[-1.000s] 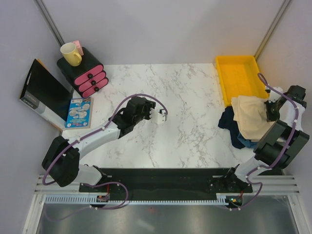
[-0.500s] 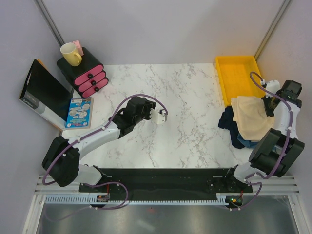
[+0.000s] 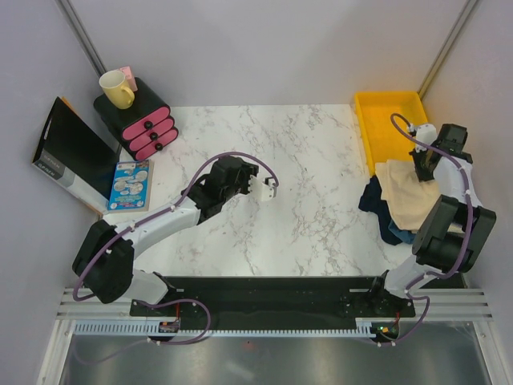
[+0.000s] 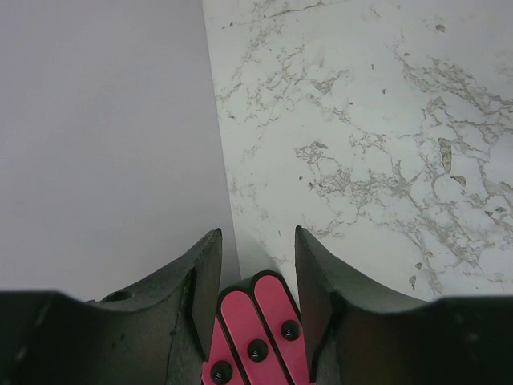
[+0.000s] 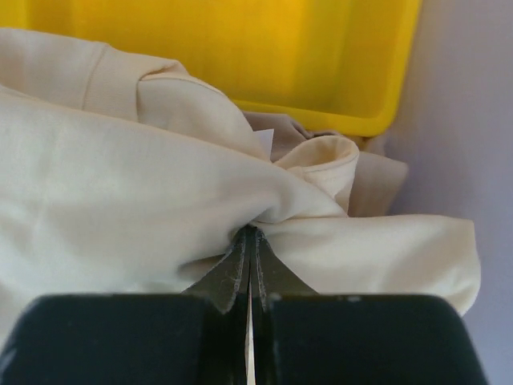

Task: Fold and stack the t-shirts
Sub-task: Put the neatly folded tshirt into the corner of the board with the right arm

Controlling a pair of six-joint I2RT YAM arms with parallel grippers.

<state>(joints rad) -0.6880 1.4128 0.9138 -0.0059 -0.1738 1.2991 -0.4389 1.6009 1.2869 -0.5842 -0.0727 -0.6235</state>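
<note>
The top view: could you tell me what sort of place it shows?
Likely a robot lab cell: left arm and right arm mounted at one marble-look table, plain walls close round it.

The right tool [image 3: 422, 166], pinching the cream t-shirt [image 3: 403, 195], moves toward 11 o'clock, closer to the yellow tray [image 3: 361, 128]; the shirt's far edge trails with it; the left tool [image 3: 270, 189] edges toward 3 o'clock.

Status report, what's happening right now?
Right gripper shut on cream t-shirt by yellow tray. Left gripper open, empty, above table. Dark garment lies beneath shirt.
</note>
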